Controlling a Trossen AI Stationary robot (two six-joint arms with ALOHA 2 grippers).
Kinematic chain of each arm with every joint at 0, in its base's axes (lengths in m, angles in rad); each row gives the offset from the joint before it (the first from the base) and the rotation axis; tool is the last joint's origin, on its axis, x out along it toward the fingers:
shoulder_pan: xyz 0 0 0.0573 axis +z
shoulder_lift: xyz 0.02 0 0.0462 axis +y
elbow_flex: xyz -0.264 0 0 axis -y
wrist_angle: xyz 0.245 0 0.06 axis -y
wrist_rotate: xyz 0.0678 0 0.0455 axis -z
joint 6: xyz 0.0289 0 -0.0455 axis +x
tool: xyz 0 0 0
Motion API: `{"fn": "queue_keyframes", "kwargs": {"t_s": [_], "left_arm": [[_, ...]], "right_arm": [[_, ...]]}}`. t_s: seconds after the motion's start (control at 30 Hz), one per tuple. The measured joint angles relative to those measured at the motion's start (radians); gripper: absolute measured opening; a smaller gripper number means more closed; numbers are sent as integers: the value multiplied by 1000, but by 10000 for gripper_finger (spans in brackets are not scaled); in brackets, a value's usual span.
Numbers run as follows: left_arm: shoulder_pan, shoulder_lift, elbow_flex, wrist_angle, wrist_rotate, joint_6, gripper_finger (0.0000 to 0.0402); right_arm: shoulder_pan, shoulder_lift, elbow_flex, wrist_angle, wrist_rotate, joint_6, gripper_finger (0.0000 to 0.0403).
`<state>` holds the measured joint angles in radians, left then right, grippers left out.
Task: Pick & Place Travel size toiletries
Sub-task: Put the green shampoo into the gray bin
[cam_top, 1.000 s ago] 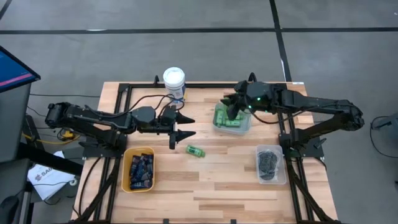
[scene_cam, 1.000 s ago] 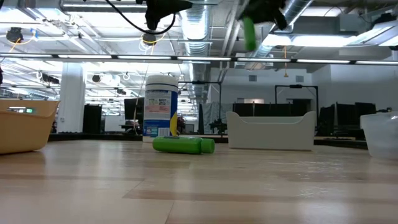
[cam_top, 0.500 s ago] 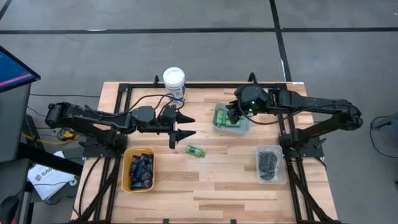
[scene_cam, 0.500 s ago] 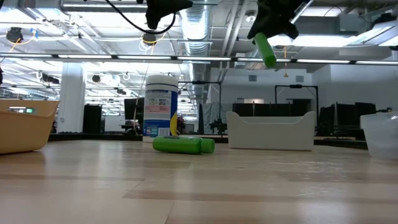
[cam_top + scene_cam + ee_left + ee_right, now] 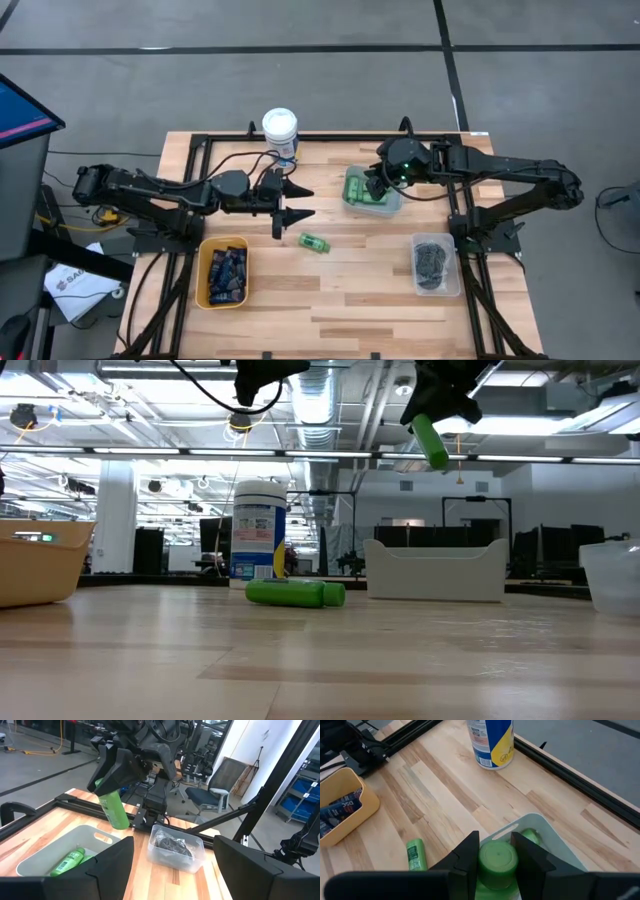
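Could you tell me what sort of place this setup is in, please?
Most likely a robotics lab or workshop in an industrial hall: exposed ceiling ducts, a wooden table in a black metal frame on a concrete floor, and an office chair beyond.

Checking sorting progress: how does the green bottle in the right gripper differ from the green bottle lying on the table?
The held green bottle hangs tilted in the air, clamped by the right gripper above the white bin; the loose green bottle lies flat on the wood, touched by nothing. The held one is over its bin; the loose one lies nearer the open left gripper. Both look alike.
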<state>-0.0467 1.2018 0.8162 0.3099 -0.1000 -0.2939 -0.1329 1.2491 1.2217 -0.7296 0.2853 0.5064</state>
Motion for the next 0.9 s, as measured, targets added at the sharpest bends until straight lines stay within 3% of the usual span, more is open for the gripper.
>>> {"fn": "queue_keyframes", "kwargs": {"t_s": [0.33, 0.9], "left_arm": [[0, 0, 0, 6, 0, 0, 270], [0, 0, 0, 6, 0, 0, 270]], "right_arm": [[0, 0, 0, -10, -23, 2, 87], [0, 0, 0, -180, -23, 44, 87]]}}
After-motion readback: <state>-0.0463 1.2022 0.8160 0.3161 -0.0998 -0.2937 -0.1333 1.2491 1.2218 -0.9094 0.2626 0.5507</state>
